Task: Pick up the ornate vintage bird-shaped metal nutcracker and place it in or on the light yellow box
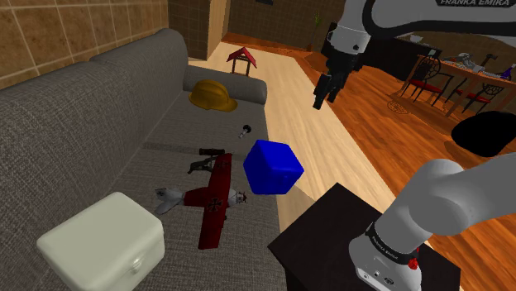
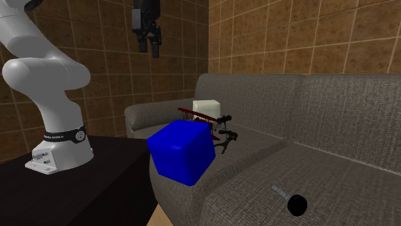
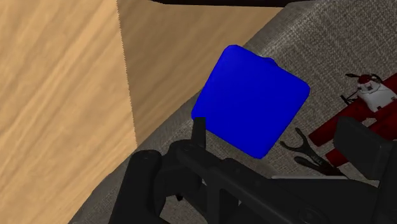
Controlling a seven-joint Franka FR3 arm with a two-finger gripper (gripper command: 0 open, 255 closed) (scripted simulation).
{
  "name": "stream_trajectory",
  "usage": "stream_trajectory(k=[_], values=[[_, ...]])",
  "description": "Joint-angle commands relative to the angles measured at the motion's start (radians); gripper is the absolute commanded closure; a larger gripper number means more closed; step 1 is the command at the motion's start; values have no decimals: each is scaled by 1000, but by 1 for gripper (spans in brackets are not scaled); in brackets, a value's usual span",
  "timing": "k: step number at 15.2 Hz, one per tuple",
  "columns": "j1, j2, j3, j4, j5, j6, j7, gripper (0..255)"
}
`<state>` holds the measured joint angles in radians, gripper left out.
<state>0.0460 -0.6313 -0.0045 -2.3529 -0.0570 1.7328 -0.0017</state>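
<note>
While your end effector [image 1: 321, 99] is hanging high in the air, well apart from everything on the sofa [image 1: 99, 107], its fingers are standing apart with nothing between them. Judging by that, you are sitting at the very start of the task.

You are looking at a bird-shaped nutcracker [image 1: 203, 163] that is lying untouched on the grey seat. It is a small dark piece resting just beside the red toy biplane [image 1: 211, 202], on the side nearer the back cushion. The pale yellow box [image 1: 99, 244] is sitting further along the same seat, at the shoulder view's lower left, and the biplane is lying between it and the blue cube [image 1: 273, 165] at the seat's front edge. Nothing is resting on the box, and its lid is looking closed.

So you are facing all of it: bringing the hand down over the seat, closing on the nutcracker, lifting it, carrying it past the biplane and setting it on the box.

Counting what is lying about, you are seeing:
- one nutcracker
- one pale box
- one blue cube
- one red biplane
- one yellow hard hat [image 1: 213, 95]
- one small black-knobbed pin [image 1: 246, 130]
- one red-roofed toy house [image 1: 241, 58]

One arm is working from one black stand [image 1: 331, 231].
</note>
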Motion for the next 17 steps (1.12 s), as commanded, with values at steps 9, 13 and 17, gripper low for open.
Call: stream_trajectory(k=[9,13,17], values=[[73,338,-43,62,56,262,-210,0],[99,482,-46,121,92,338,-298,0],[119,626,-38,197,132,395,-386,0]])
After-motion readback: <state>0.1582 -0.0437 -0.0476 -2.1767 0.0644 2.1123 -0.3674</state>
